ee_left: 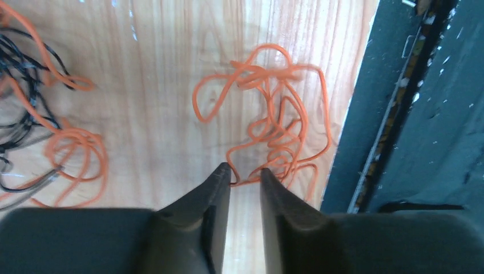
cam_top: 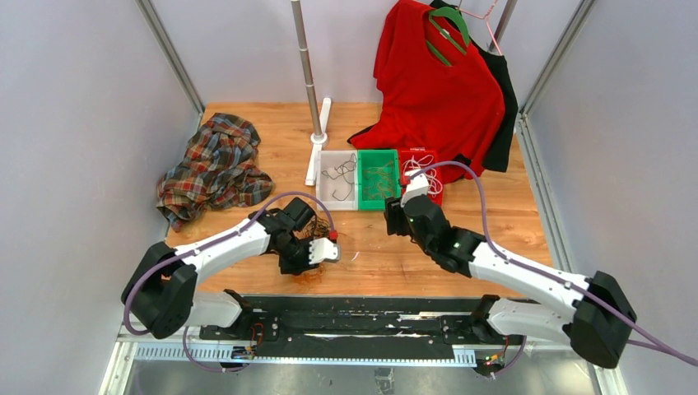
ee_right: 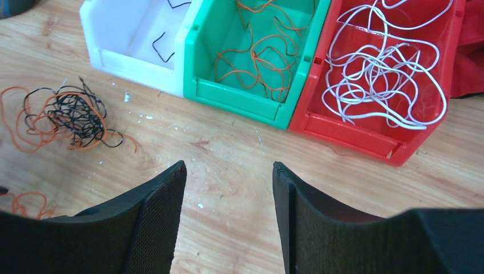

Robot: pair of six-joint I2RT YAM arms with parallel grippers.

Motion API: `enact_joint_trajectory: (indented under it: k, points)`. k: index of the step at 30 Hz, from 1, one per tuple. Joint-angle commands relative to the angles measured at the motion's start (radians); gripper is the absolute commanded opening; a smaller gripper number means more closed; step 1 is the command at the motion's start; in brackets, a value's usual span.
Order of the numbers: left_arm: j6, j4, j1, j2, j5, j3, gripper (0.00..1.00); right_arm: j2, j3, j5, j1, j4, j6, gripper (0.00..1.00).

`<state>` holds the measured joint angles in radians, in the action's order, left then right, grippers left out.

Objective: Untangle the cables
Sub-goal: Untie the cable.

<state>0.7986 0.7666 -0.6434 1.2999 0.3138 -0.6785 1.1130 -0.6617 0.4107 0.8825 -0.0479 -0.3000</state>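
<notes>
Left gripper (ee_left: 245, 171): jaws a narrow gap apart, straddling one strand of the loose tangled orange wire bunch (ee_left: 274, 120), not pinching it. The bunch lies on the wooden table (ee_left: 154, 68) beside its edge. Right gripper (ee_right: 228, 171): partly open, empty, above the table before the red plastic bin (ee_right: 342, 123) holding white wires (ee_right: 382, 74).

A wooden table (cam_top: 510, 206) is enclosed by pale grey walls (cam_top: 74, 123), with metal posts (cam_top: 169, 53) set at the back corners. A pole (cam_top: 306, 58) is stood on a white base (cam_top: 318, 140) at the rear. A red shirt (cam_top: 428, 90) is hung from a green hanger (cam_top: 439, 49) over a black garment (cam_top: 504, 107). A plaid shirt (cam_top: 216, 164) is left crumpled at the left. The whole is evenly lit.
</notes>
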Motion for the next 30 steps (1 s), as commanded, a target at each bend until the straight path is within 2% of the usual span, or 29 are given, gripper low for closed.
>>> enact_joint_trajectory:
  k: [1,3,4,10,14,17,23,27,30]
  points:
    - [-0.036,-0.046,-0.004,-0.051,-0.019,-0.055,0.17,-0.094,0.034,-0.02,0.031,0.112,-0.024,0.56]
    - [-0.051,-0.019,-0.004,-0.099,0.004,-0.092,0.03,-0.116,0.033,-0.024,0.053,0.133,-0.023,0.54]
    - [-0.05,0.003,-0.004,-0.12,0.017,-0.116,0.01,-0.121,0.029,-0.021,0.068,0.143,-0.021,0.53]
    - [-0.066,0.187,-0.005,-0.21,0.068,-0.303,0.01,-0.104,0.008,0.011,0.197,0.092,-0.007,0.53]
    - [-0.086,0.198,-0.004,-0.277,0.101,-0.31,0.0,-0.042,-0.012,0.09,0.293,0.026,-0.018,0.56]
    - [-0.111,0.199,-0.004,-0.276,0.069,-0.33,0.0,-0.027,0.005,0.092,0.354,-0.085,0.008,0.59]
    - [-0.129,0.254,-0.005,-0.276,0.065,-0.486,0.0,-0.027,0.007,-0.036,0.397,-0.335,0.14,0.68]
    - [-0.131,0.343,-0.005,-0.253,0.056,-0.599,0.0,0.012,-0.042,-0.155,0.397,-0.392,0.179,0.69]
    - [-0.134,0.408,-0.005,-0.231,0.044,-0.674,0.0,0.033,-0.058,-0.181,0.397,-0.438,0.184,0.69]
